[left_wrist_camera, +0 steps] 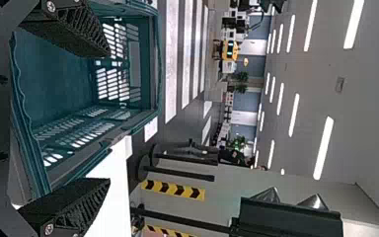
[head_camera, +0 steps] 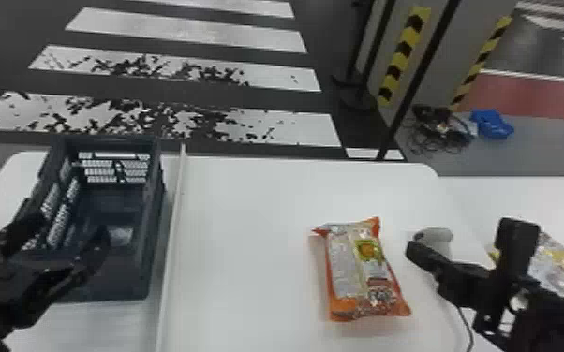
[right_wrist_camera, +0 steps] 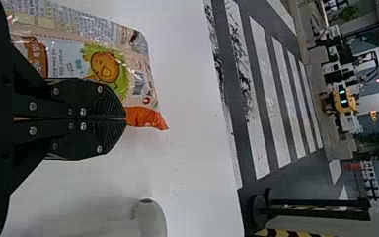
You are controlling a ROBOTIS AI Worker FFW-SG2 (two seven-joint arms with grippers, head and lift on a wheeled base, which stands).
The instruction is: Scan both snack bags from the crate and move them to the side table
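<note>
In the head view, an orange-ended snack bag (head_camera: 360,271) lies flat on the white table; its printed face shows beside my right gripper in the right wrist view (right_wrist_camera: 106,66). My right gripper (head_camera: 412,248) is just right of that bag, its fingers pressed together, holding nothing (right_wrist_camera: 123,119). Another snack bag (head_camera: 560,262), yellow and silvery, rests on the side table (head_camera: 552,199), partly behind the right arm. At left, over the near part of the dark crate (head_camera: 154,210), my left gripper (head_camera: 72,234) is open with nothing between its fingers (left_wrist_camera: 107,117). The crate's rim (left_wrist_camera: 155,64) is ahead of it.
A pale grey rounded device (head_camera: 438,236) stands right beside the right gripper, with a thin dark cable (head_camera: 466,323) nearby. A raised white strip (head_camera: 175,234) runs along the crate's right side. Beyond the tables are a striped floor and a pillar (head_camera: 440,51).
</note>
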